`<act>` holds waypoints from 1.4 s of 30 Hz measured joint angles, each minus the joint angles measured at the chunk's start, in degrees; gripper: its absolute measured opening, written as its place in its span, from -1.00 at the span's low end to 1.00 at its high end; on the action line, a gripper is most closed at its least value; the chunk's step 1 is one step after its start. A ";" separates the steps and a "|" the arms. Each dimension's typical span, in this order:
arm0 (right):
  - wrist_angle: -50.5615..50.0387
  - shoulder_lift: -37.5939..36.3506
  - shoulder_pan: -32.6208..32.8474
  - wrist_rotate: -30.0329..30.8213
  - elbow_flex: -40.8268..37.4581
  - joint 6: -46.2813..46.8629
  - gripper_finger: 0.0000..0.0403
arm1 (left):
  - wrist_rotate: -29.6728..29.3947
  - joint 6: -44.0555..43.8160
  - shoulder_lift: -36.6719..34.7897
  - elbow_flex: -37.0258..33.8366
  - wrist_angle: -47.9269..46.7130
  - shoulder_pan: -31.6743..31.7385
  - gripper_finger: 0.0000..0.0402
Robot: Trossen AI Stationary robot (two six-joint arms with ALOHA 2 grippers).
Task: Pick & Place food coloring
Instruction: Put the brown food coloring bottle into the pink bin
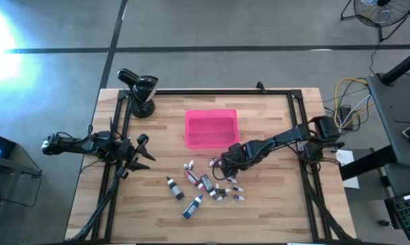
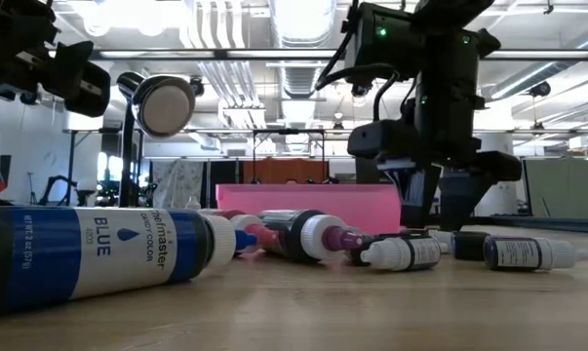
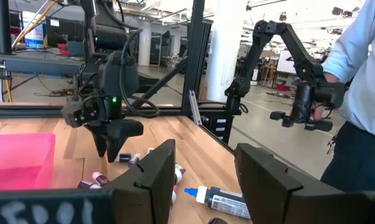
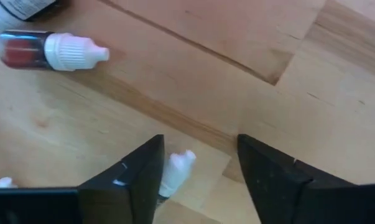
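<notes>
We see the small white-capped food coloring bottles (image 1: 206, 185) lying scattered on the wooden bench (image 1: 272, 211), just in front of the pink rectangular plastic tray (image 1: 211, 129) meant to receive them. Our right tool (image 1: 221, 165) hangs low over the pile, fingers apart around a white cap (image 4: 176, 168), not yet gripping. The left tool (image 1: 142, 150) waits open at the bench's left edge.

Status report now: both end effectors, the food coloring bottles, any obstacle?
Right end effector open, low over a white-capped bottle. Left end effector open, waiting at table's left edge. Bottles scattered beside empty pink tray. No obstacle seen.
</notes>
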 joint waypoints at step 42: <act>-2.88 0.64 3.88 -3.51 1.71 16.08 -0.05 | 0.00 -0.02 0.00 0.00 0.00 0.00 -0.29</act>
